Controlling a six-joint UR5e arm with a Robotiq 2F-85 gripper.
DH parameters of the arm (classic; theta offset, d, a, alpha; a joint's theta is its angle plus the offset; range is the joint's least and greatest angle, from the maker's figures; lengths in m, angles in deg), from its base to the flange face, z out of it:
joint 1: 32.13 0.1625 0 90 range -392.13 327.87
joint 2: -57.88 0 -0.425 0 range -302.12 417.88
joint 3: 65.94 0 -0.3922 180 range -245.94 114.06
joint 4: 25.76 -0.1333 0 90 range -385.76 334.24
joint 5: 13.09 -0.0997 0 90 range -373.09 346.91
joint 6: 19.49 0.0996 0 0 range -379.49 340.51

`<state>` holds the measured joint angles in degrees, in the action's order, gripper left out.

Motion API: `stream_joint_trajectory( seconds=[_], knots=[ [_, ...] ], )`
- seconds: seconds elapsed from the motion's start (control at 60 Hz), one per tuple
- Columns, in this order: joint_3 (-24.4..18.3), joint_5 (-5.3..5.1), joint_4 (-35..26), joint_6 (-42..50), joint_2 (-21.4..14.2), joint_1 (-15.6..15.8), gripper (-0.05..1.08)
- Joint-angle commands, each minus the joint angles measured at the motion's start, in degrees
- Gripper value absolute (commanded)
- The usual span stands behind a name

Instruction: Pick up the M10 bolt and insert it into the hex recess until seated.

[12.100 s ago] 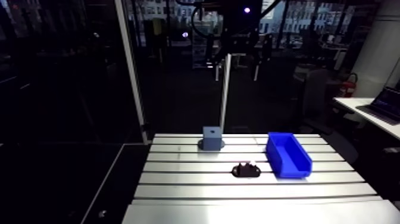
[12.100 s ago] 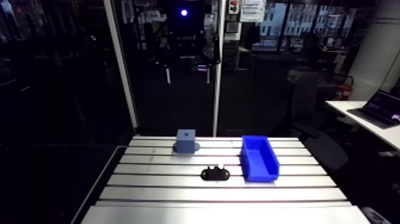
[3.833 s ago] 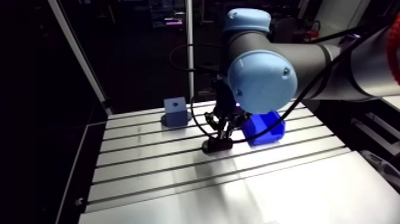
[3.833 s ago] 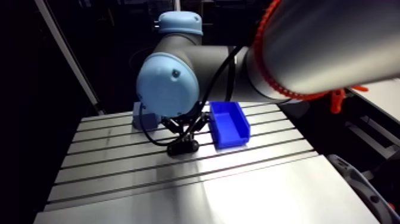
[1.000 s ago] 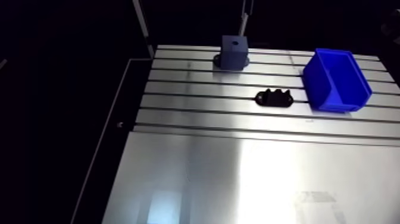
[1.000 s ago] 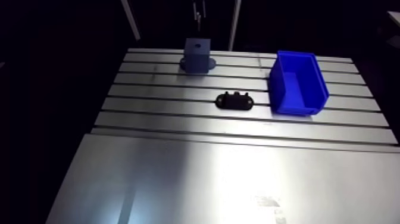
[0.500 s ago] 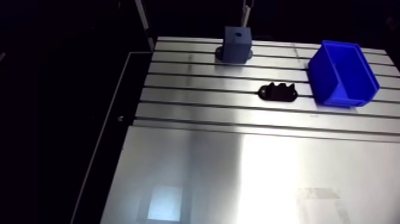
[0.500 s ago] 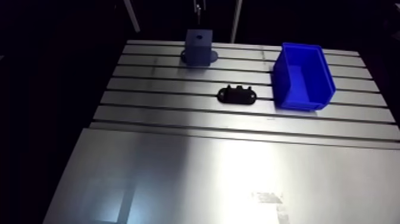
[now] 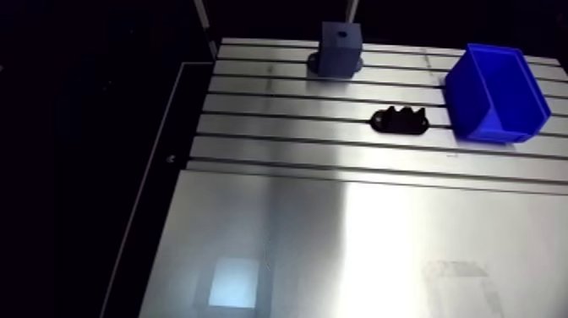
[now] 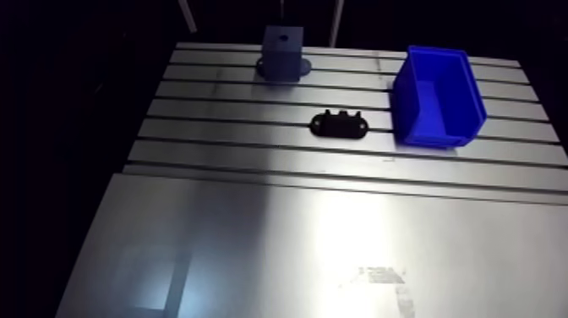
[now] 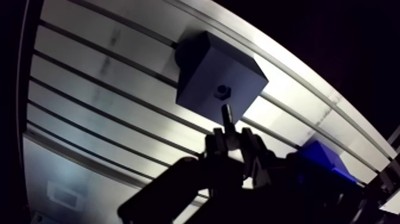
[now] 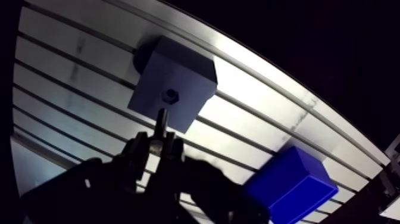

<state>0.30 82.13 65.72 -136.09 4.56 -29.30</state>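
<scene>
In the wrist view my gripper [image 11: 234, 142] is shut on the M10 bolt [image 11: 227, 117], whose thin shank sticks out ahead of the fingertips. Just beyond the bolt's tip stands the blue-grey block [image 11: 205, 74] with the dark hex recess [image 11: 222, 92] in its top face. The bolt's tip is close to the recess but still outside it. In the arm view the same block [image 9: 341, 49] stands at the table's far edge. The gripper itself is out of the arm view.
A black holder [image 9: 400, 122] lies on the slotted table [image 9: 338, 245], nearer than the block and to its right. A blue bin [image 9: 499, 93] stands at the right, and it shows beside the gripper [image 12: 291, 184] in the wrist view. A smooth plate covers the near half.
The arm view has kept shifting as the camera moves; block, holder and bin stay put. Earlier the gripper was down at the black holder; now it holds the bolt over the block.
</scene>
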Motion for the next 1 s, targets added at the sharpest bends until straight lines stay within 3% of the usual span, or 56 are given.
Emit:
stream_joint_trajectory(
  seconds=[0.017,1.0],
  knots=[
    [-1.0,0.0,-0.7,0.0,1.0,0.2,0.81],
    [-0.5,0.18,0.0,0.2,2.2,0.2,0.81]
  ],
)
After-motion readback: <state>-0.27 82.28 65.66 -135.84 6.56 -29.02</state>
